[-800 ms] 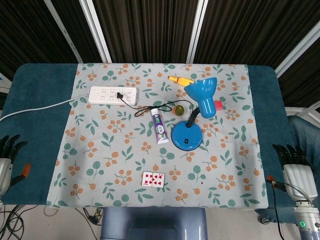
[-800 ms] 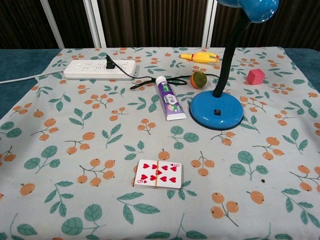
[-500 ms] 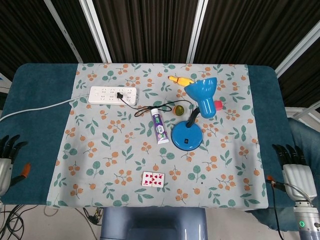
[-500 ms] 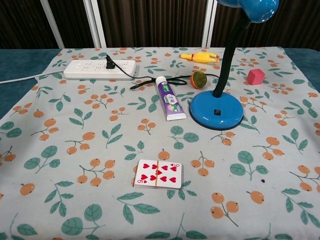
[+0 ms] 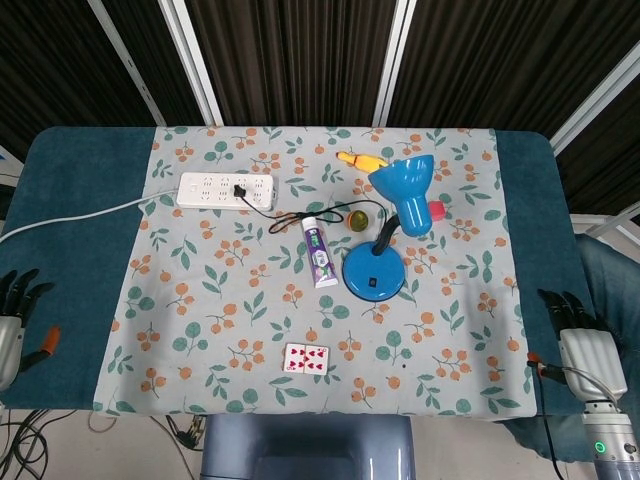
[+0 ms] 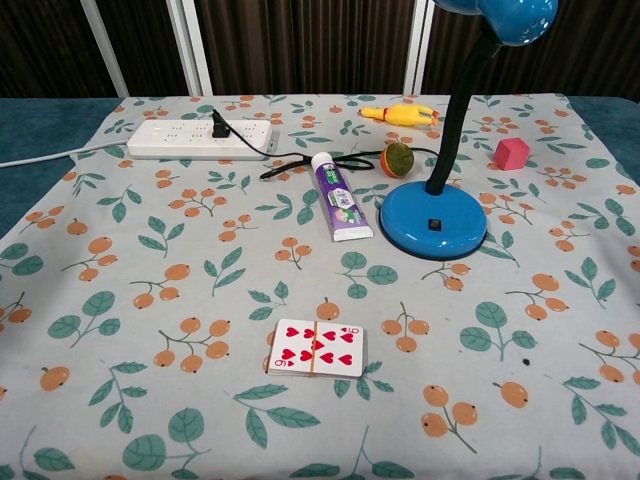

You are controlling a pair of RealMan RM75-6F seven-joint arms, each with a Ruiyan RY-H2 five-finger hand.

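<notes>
— Surfaces, near side?
— Playing cards point(image 6: 316, 348): paper, slight sheen. Tablecloth point(image 6: 150, 300): matt printed cloth. Table point(image 5: 80, 200) beneath: matt teal fabric.

— And the rest?
— Desk lamp point(image 6: 434, 220): glossy blue, looks like plastic. Toothpaste tube point(image 6: 339, 210): smooth shiny plastic. Power strip point(image 6: 195, 140): white plastic, satin. Right hand point(image 5: 584, 345): pale smooth casing, dark fingers point(image 5: 560, 300).

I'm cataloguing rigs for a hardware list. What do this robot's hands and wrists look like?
Both the left hand and the right hand have black fingers on a pale grey palm block with an orange-red side tab. A grey cable loops beside the right one, above a silver wrist with a green light.
</notes>
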